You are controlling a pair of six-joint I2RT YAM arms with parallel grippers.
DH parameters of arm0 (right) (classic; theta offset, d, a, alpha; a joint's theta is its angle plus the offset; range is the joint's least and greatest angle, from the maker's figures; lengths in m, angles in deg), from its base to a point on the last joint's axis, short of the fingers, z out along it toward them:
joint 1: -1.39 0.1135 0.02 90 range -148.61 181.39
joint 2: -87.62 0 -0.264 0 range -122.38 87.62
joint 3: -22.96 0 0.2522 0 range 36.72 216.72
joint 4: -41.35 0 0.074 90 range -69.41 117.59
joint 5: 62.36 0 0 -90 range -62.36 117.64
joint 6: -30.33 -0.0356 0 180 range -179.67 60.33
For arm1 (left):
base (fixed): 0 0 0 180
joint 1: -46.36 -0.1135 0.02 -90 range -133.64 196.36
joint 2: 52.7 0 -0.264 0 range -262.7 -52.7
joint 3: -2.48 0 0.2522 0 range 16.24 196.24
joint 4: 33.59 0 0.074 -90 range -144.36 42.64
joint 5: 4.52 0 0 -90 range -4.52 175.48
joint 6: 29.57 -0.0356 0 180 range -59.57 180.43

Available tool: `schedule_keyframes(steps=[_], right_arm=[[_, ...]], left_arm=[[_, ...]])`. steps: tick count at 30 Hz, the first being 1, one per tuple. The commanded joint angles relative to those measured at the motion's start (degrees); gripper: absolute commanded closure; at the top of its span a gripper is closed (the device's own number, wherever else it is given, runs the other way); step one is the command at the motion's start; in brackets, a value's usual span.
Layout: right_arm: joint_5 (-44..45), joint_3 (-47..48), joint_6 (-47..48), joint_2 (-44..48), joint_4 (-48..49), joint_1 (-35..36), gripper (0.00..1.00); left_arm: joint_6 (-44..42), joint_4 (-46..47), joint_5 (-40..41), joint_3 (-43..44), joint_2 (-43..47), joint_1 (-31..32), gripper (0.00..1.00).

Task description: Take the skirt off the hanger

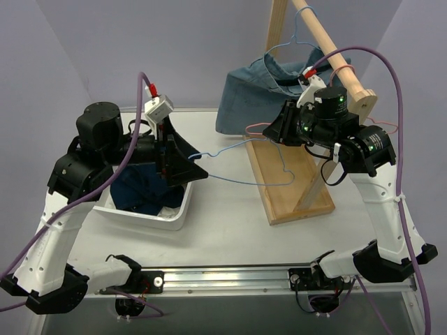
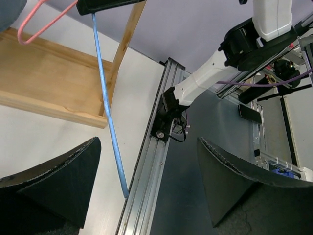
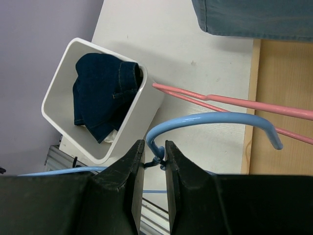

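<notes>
Left pincer [image 2: 146, 147] wide, empty, nearest: bin [image 3: 149, 100] at its 6 o'clock, white scrap under denim [image 3: 100, 88] likely the skirt [image 3: 110, 137]. Right pincer [image 3: 154, 159] pinches blue hanger [image 3: 215, 119] neck. Pink hanger [image 3: 234, 102] looks bare, at its 1 o'clock, axis 9-to-3.

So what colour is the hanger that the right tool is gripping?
Light blue. The hanger shows best in the right wrist view.

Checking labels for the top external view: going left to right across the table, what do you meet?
White plastic bin holding a dark-blue denim garment → thin light-blue wire hanger → flat wooden rack base.
</notes>
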Motion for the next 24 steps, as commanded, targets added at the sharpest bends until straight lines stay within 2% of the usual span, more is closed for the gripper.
schedule_keyframes(steps=[1,4,7,8,9,10,11,14,15,17,18,21,24], right_arm=[[-0.16,1.39,0.02,0.04,1.08,-0.34,1.0],[-0.16,1.48,-0.06,0.21,0.99,-0.34,1.0],[-0.25,1.65,0.2,0.21,0.9,-0.34,1.0],[-0.34,1.74,0.2,0.21,0.9,-0.34,1.0],[-0.34,1.74,0.29,0.39,0.9,-0.34,1.0],[-0.34,2.0,0.55,0.39,0.73,-0.34,1.0],[-0.34,2.27,0.64,0.48,0.56,-0.34,1.0],[-0.86,2.97,0.99,0.48,0.03,-0.34,0.88],[-1.3,2.97,1.25,0.65,-0.06,-0.34,0.74],[-2.35,3.15,1.6,1.0,-0.41,-0.34,0.57],[-2.53,3.32,1.78,1.18,-0.5,-0.34,0.44],[-3.24,4.99,2.39,2.05,-1.29,-0.34,0.29],[-5.34,8.67,2.05,3.2,-0.07,-0.43,0.22]], left_arm=[[-3.9,-4.24,3.0,3.48,-1.22,1.97,0.13],[-5.04,-5.91,5.11,5.24,-2.36,3.03,0.19],[-5.48,-8.02,6.87,8.04,-4.2,3.03,0.55],[-5.83,-9.07,7.66,8.93,-4.91,3.03,0.79],[-5.92,-11.17,9.41,9.72,-5.61,3.12,0.93],[-6.18,-12.32,10.47,10.51,-6.84,3.12,0.97],[-6.71,-13.12,11.17,11.82,-7.55,3.12,0.98],[-7.68,-15.41,14.42,13.76,-8.52,3.12,0.98],[-8.03,-15.93,15.39,14.21,-8.61,3.03,0.98],[-8.99,-16.03,16.8,14.91,-8.35,3.03,0.98],[-9.26,-15.85,16.81,15.7,-8.26,2.94,0.98],[-9.88,-15.41,16.28,17.11,-8.08,2.85,0.98],[-9.61,-14.18,14.88,16.85,-8.08,2.85,0.98]])
